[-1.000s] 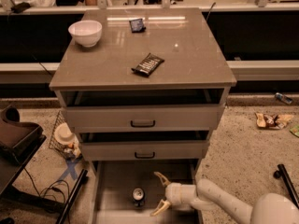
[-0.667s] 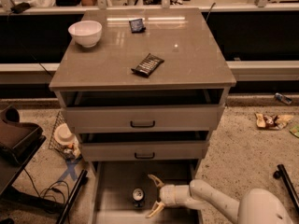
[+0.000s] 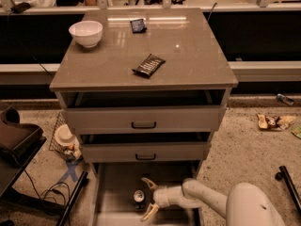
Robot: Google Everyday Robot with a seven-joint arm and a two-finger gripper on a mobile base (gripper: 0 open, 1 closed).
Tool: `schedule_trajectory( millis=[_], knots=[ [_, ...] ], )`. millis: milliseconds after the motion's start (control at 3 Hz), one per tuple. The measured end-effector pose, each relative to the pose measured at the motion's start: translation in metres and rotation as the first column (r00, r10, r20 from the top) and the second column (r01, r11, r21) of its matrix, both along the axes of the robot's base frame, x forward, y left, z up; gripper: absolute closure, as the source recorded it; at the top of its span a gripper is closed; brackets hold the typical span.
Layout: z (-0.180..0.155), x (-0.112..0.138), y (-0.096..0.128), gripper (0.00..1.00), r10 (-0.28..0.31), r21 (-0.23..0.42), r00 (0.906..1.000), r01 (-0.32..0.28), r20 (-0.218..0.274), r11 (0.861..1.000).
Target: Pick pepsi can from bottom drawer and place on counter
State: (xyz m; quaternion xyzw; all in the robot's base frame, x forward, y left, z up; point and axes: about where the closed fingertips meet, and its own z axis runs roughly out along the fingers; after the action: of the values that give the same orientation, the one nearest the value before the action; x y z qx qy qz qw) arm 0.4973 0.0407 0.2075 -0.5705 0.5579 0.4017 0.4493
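The pepsi can (image 3: pixel 138 197) stands upright on the grey floor of the open bottom drawer (image 3: pixel 113 192), its silver top showing. My gripper (image 3: pixel 148 199) is inside the drawer just right of the can, open, with one cream finger above and one below the can's right side. The counter (image 3: pixel 188 55) is the glossy grey-brown top of the cabinet, well above the drawer.
On the counter are a white bowl (image 3: pixel 86 32), a flat dark snack wrapper (image 3: pixel 148 65) and a small dark blue packet (image 3: pixel 137 25). The two upper drawers (image 3: pixel 143 119) stand slightly pulled out above the can. A dark chair (image 3: pixel 14 140) and cables lie at left; litter lies on the floor at right.
My gripper has moved left inside the bottom drawer, from a gap to the right of the can to right beside it, with its fingers spread around the can's right side.
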Motion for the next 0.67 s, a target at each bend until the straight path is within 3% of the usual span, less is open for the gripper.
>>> schedule_trajectory(
  millis=[333, 667],
  knots=[
    [-0.0138, -0.0001, 0.0121, 0.15, 0.034, -0.037, 0.9992, -0.035, -0.021, 0.999],
    [-0.0150, -0.0014, 0.0155, 0.39, 0.041, -0.038, 0.9989, -0.042, -0.024, 0.998]
  ],
)
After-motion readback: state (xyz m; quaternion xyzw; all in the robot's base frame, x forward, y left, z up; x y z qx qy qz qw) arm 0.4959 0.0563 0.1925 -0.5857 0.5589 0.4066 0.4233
